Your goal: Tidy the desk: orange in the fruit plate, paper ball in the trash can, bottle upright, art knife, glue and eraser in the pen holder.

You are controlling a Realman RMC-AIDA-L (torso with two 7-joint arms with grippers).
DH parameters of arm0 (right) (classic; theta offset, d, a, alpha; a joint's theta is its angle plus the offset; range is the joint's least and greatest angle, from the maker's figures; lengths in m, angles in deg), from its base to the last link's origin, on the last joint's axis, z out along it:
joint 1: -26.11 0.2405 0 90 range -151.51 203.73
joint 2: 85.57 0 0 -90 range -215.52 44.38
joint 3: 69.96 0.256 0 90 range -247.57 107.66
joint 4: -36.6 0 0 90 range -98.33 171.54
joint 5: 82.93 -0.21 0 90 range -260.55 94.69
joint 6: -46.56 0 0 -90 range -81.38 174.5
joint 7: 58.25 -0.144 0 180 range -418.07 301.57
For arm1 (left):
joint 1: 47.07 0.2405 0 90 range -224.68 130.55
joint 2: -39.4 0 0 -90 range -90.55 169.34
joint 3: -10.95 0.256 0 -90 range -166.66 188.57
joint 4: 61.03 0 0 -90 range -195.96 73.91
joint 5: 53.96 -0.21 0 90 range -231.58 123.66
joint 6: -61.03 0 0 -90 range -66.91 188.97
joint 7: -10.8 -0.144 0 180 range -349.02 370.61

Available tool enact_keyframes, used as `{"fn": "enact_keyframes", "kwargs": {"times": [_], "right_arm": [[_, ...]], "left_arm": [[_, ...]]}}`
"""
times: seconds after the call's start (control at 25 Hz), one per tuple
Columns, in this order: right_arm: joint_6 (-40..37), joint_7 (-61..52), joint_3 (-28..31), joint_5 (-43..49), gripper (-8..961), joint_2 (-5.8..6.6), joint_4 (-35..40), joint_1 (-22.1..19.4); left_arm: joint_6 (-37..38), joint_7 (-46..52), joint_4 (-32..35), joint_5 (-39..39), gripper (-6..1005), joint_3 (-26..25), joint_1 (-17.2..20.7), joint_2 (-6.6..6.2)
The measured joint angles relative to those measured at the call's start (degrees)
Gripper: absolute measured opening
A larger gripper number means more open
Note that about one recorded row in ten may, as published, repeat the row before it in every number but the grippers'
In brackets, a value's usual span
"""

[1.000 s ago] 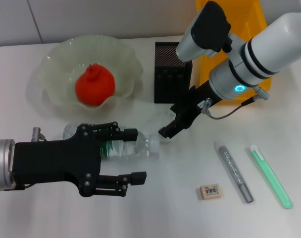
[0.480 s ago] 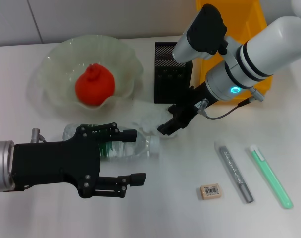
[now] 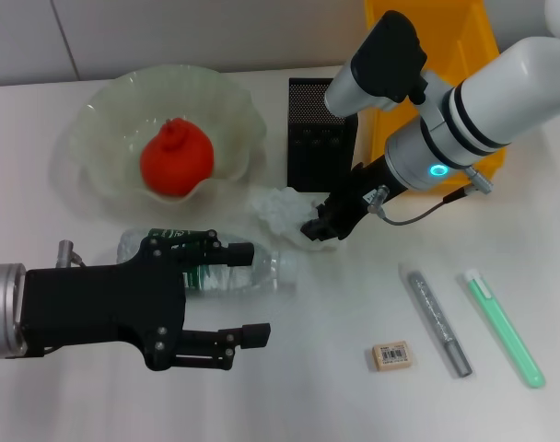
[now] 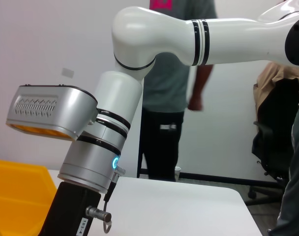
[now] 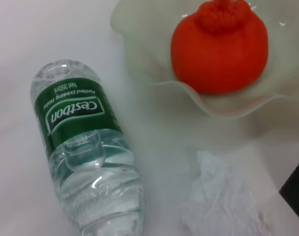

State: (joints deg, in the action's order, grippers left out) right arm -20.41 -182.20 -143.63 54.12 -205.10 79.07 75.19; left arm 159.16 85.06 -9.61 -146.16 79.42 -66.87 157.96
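The orange (image 3: 177, 157) lies in the fruit plate (image 3: 96, 120); both show in the right wrist view, the orange (image 5: 219, 46) inside the plate (image 5: 154, 64). The paper ball (image 3: 278, 207) sits on the table in front of the pen holder (image 3: 321, 133), and also shows in the right wrist view (image 5: 223, 201). My right gripper (image 3: 321, 226) is low, right beside the ball. The bottle (image 3: 266, 269) lies on its side and shows in the right wrist view (image 5: 85, 162). My left gripper (image 3: 248, 290) is open over the bottle's near side. The eraser (image 3: 390, 355) lies at the front right.
The yellow trash can (image 3: 473, 37) stands at the back right behind my right arm. A grey stick-shaped tool (image 3: 437, 320) and a green stick (image 3: 504, 327) lie right of the eraser. The left wrist view shows my right arm (image 4: 100, 147) and a person behind the table.
My right gripper has moved back a little toward the pen holder. The paper ball now shows plainly on its left, shifted toward the plate. My left arm has hardly moved.
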Motion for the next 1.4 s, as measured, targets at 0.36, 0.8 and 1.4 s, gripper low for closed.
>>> {"fn": "enact_keyframes", "kwargs": {"times": [0.36, 0.8, 1.4], "right_arm": [[-2.1, -0.6, -0.1, -1.5, 194, 0.0, 6.3, -4.7], [-5.4, -3.1, -6.9, -4.4, 106, 0.16, 21.5, -12.1], [-7.4, -6.4, -9.8, -0.6, 88, 0.01, 40.0, -19.7]], "left_arm": [[0.1, 0.0, 0.0, 0.0, 809, 0.0, 0.1, -0.09], [0.0, 0.0, 0.0, 0.0, 807, 0.0, 0.1, -0.09], [-0.2, 0.1, 0.0, 0.0, 804, 0.5, 0.1, -0.03]]}}
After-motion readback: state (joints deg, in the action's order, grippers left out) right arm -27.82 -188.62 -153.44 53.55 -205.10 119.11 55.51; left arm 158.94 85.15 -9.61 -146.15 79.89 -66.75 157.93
